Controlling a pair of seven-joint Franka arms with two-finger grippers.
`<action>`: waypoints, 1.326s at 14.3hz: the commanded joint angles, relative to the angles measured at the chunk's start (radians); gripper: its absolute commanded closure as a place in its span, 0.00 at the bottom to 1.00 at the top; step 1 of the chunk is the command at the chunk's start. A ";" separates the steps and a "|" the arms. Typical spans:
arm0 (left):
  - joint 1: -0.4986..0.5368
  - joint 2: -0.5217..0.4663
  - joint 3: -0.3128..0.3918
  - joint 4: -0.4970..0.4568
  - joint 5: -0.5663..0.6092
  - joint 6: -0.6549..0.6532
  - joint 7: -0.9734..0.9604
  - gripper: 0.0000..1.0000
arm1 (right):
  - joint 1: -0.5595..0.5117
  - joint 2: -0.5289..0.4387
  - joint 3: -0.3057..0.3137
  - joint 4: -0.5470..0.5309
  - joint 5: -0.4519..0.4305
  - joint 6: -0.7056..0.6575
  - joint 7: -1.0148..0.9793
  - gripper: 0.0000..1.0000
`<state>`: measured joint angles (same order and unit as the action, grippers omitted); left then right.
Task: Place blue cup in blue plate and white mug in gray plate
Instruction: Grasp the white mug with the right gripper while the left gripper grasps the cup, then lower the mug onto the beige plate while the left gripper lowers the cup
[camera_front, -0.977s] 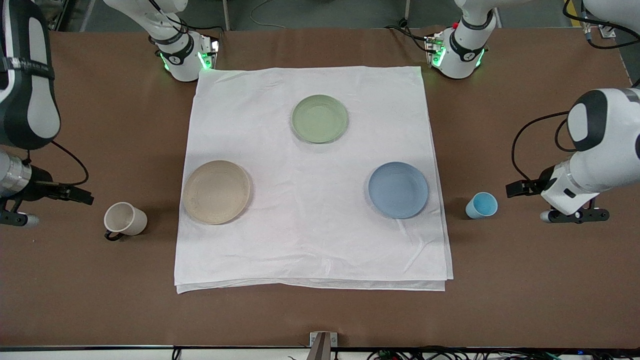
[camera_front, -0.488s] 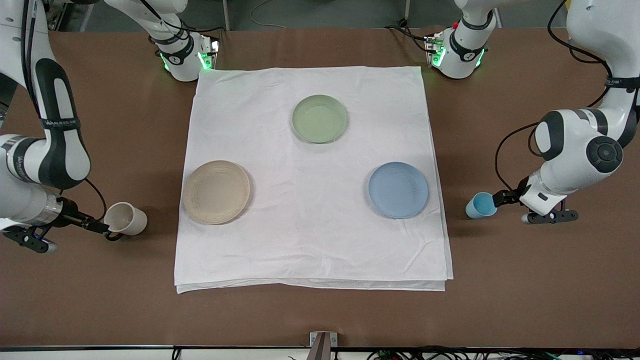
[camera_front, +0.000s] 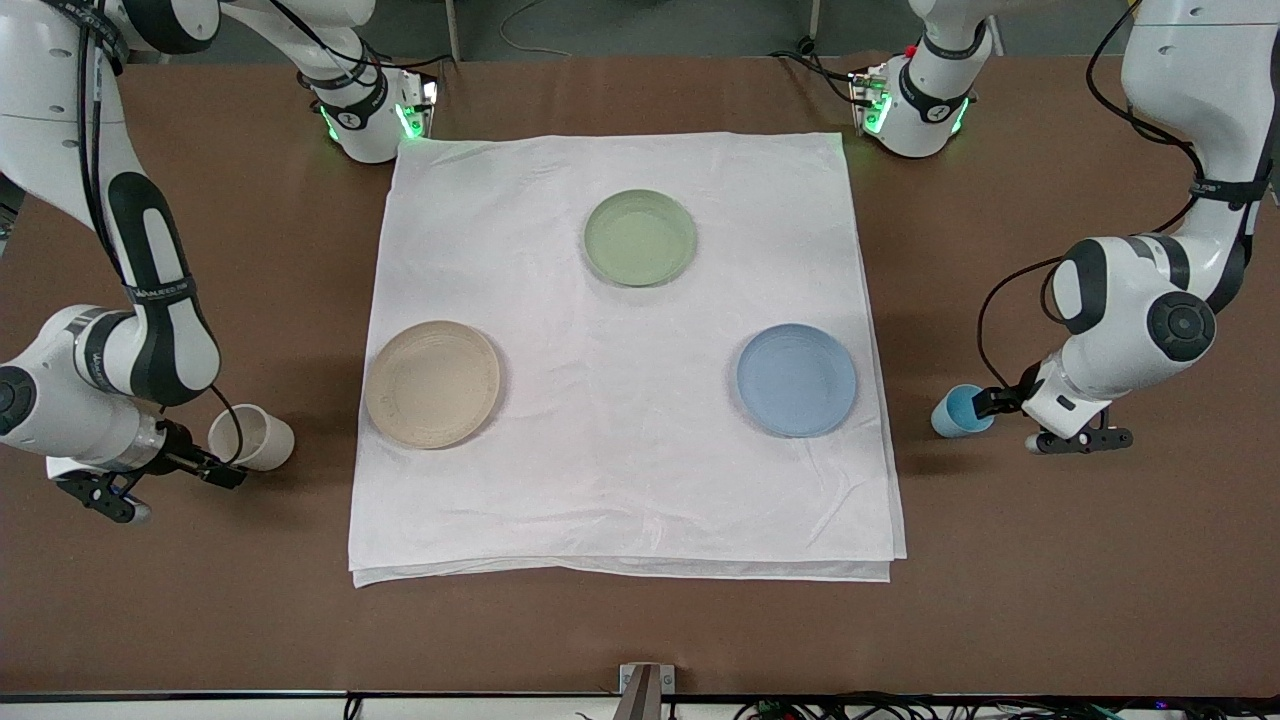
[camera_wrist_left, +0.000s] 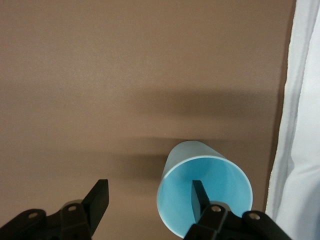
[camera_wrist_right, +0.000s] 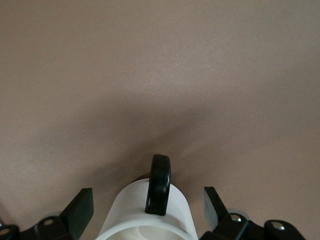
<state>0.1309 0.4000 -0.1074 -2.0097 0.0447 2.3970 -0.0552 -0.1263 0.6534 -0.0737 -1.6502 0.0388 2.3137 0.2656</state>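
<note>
Jaws spread: left gripper (camera_wrist_left: 150, 197) straddles blue cup (camera_wrist_left: 204, 187) rim (brighter inside); right gripper (camera_wrist_right: 148, 205) flanks white mug (camera_wrist_right: 145, 215).

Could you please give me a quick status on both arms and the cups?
Left tool open, one finger inside the small light-blue tumbler. Right tool open, astride the off-white dark-handled mug. Both cups on bare table, plates empty.

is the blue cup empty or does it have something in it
Empty: the left wrist view looks into the blue cup and shows only its bare blue inside, plus one finger of the left hand.
</note>
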 joint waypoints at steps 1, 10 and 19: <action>-0.001 0.002 -0.005 -0.024 -0.009 0.010 -0.005 0.37 | -0.006 0.026 0.008 0.026 0.021 0.000 0.001 0.14; -0.013 0.010 -0.032 -0.027 -0.009 0.008 -0.005 1.00 | -0.006 0.009 0.009 0.039 0.026 -0.065 -0.059 1.00; -0.008 -0.104 -0.205 0.020 -0.014 -0.054 -0.233 1.00 | 0.248 -0.282 0.023 -0.260 0.127 -0.107 0.136 1.00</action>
<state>0.1222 0.3274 -0.2665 -1.9932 0.0446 2.3893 -0.2219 0.0337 0.4794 -0.0427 -1.7146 0.1426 2.0909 0.3173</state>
